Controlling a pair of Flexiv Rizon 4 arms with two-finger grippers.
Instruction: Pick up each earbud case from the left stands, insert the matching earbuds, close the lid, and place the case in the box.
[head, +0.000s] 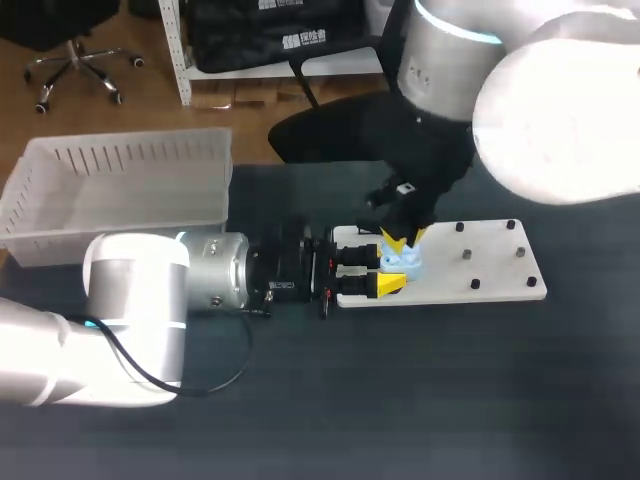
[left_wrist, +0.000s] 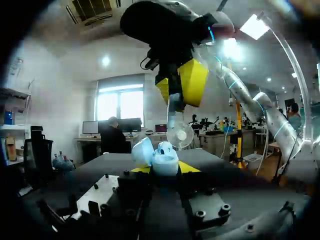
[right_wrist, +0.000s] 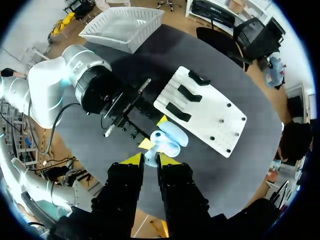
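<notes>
Open earbud case (left_wrist: 159, 159) tight in left pincer (left_wrist: 165, 168), earbud (left_wrist: 173, 110) tight in right pincer (right_wrist: 150, 159) just above, white board (head: 490, 262) beneath.

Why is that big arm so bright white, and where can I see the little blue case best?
Head view: glare bleaches the right arm white, hiding its detail. Left wrist view: glare overhead, yet the open earbud case is well lit. Right wrist view: even light; case and the earbud in the jaws show plainly.
</notes>
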